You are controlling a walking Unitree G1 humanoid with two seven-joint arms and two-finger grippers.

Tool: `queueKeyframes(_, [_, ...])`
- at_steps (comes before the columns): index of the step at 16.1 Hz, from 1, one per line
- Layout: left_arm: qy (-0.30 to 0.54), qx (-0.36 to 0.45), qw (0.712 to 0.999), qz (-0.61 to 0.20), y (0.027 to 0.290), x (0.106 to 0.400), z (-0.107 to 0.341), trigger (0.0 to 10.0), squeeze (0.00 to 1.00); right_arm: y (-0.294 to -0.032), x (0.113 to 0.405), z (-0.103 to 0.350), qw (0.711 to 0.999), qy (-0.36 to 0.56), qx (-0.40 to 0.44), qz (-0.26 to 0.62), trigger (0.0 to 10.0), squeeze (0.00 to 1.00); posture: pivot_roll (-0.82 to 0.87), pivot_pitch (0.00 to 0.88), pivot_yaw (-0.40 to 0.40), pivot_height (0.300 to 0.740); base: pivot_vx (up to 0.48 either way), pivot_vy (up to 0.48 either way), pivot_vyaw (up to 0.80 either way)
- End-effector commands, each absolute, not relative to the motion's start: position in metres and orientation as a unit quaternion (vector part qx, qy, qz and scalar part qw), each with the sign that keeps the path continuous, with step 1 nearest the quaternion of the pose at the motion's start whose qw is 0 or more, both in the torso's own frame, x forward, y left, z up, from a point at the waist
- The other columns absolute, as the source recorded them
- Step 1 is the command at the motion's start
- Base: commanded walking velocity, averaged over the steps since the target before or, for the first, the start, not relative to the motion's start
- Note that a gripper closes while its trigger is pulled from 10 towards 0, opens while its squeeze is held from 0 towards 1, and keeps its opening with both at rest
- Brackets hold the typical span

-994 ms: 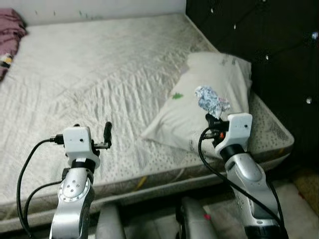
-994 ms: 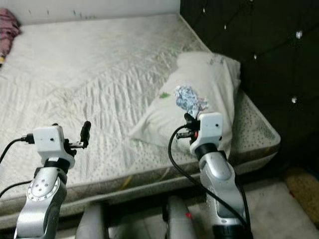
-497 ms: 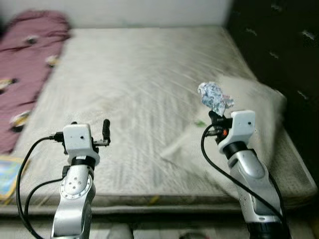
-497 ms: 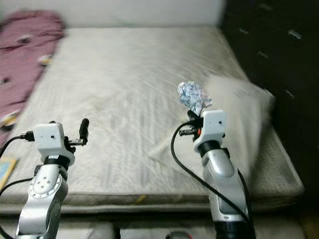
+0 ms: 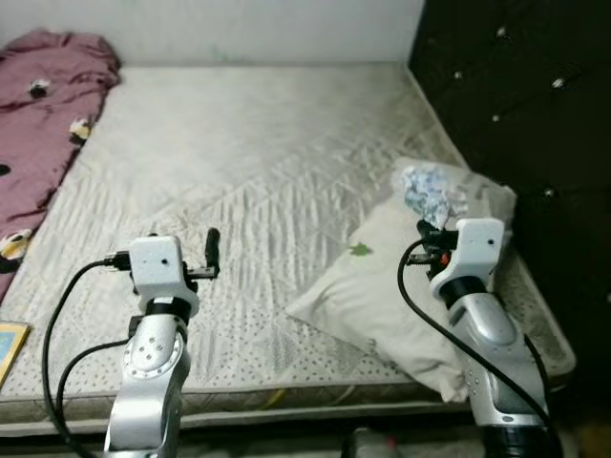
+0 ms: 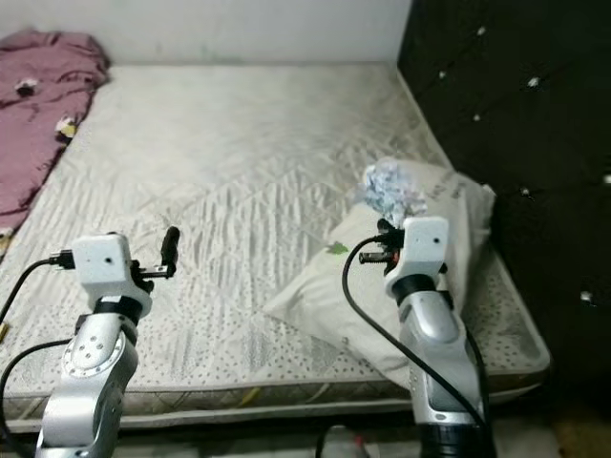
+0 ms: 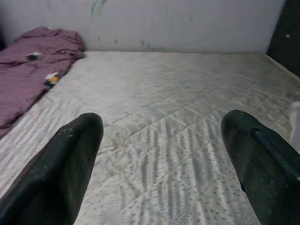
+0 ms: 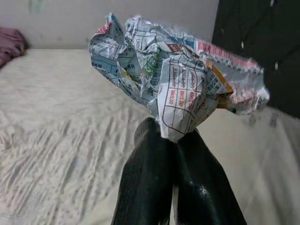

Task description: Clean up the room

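Holding a crumpled paper wad (image 8: 173, 75) up in the right gripper (image 8: 176, 136) at the moment — the two black fingers (image 8: 150, 183) are pressed together on its bottom end, and the rest of the wad bunches out above the tips. It's printed paper, white and blue with red and orange bits, some kind of grid or table on it. From my head cameras the wad (image 5: 427, 194) sits in the air on the right side of the scene, in front of the pillow (image 5: 382, 286), not touching it.

My left gripper (image 7: 159, 140) hangs over the near left part of the mattress (image 5: 248, 162) with its fingers (image 7: 65, 159) spread wide apart and nothing between them. In the head view I can see one black finger (image 5: 211, 250) sticking up beside the white wrist block.

The mattress is bare, pale grey with a quilted diamond pattern, and it takes up most of what I'm looking at. The pillow is white with a small green mark on it, lying tilted at the near right corner of the mattress, right up against the headboard (image 5: 506, 105) — that's dark and padded with shiny studs, running along the right side. A maroon blanket (image 5: 43, 105) with small light patches is heaped along the far left edge of the mattress. Behind it all is a plain pale wall (image 7: 164, 23).
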State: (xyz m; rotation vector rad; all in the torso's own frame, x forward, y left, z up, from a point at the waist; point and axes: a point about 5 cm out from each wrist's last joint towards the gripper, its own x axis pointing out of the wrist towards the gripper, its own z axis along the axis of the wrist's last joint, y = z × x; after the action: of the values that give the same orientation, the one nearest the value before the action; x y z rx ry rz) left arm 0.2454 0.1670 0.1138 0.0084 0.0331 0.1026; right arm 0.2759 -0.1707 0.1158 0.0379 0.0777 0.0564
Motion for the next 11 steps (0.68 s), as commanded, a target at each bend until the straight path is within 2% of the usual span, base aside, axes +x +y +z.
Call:
queueKeyframes(1, [0.018,0.010,0.998,0.063,0.175,0.243,0.113,10.0,0.00,-0.170,0.278,0.110,0.998,0.059,0.032,0.019,10.0,0.00,-0.05,0.000,-0.009,0.740,0.000,0.000,0.00])
queueKeyframes(3, [0.019,0.007,0.998,0.058,0.174,0.242,0.113,10.0,0.00,-0.172,0.280,0.109,0.998,0.062,-0.017,0.001,10.0,0.00,-0.05,0.000,-0.011,0.740,0.000,0.476,0.00])
queueKeyframes(5, [0.022,0.000,0.998,0.051,0.173,0.242,0.112,10.0,0.00,-0.161,0.280,0.109,0.996,0.052,-0.059,0.040,10.0,0.00,-0.05,0.000,-0.011,0.740,0.000,0.476,0.00])
queueKeyframes(7, [0.023,-0.005,0.999,0.039,0.170,0.242,0.112,10.0,0.00,-0.151,0.280,0.111,0.996,0.060,-0.032,0.062,10.0,0.00,-0.04,0.000,-0.016,0.740,0.000,0.476,0.00])
queueKeyframes(11, [0.014,-0.003,1.000,0.024,0.170,0.244,0.115,10.0,0.00,-0.155,0.280,0.109,0.997,0.059,-0.006,0.057,10.0,0.00,-0.03,0.000,-0.020,0.740,0.000,0.475,0.00])
